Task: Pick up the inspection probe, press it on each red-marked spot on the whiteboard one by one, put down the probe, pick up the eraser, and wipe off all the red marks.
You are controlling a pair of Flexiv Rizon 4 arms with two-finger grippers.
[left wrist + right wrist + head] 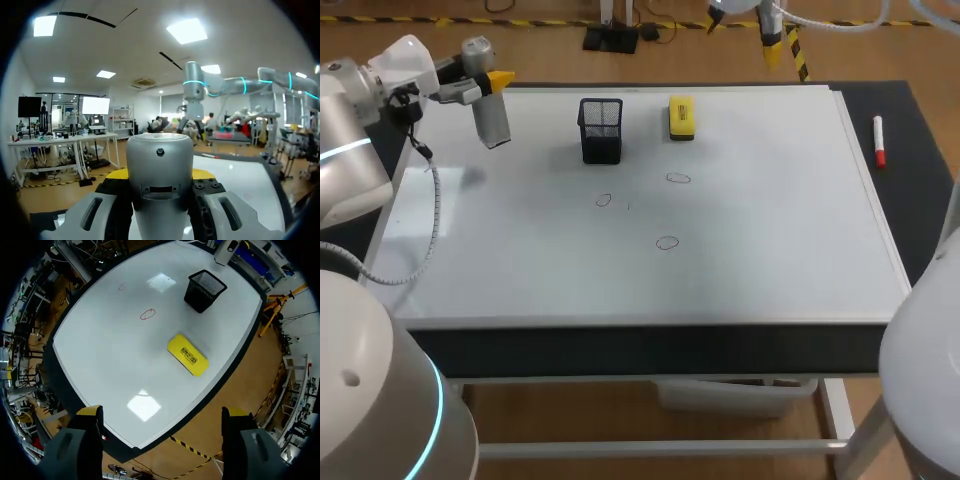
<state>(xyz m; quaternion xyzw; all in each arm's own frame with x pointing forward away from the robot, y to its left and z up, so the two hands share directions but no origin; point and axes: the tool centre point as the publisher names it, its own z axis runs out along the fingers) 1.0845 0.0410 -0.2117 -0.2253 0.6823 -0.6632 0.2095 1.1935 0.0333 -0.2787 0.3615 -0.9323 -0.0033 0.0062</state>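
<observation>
By whiteboard (770, 220) far-L corner, L jaws grip probe (492, 122)

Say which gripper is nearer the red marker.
Probably right. The right gripper hangs high past the far edge of the whiteboard, toward the marker; the left gripper holds the probe at the opposite end.

Counting one whiteboard (770, 260) and, standing on it, one black mesh basket (601, 130). Counting three red marks: first mark (603, 200) just in front of the basket, second mark (678, 178) and third mark (667, 242) in front and rightward. Counting one yellow eraser (681, 117) just right of the basket, one inspection probe (492, 122) well left of it, one red marker (879, 141) far off right of it.
</observation>
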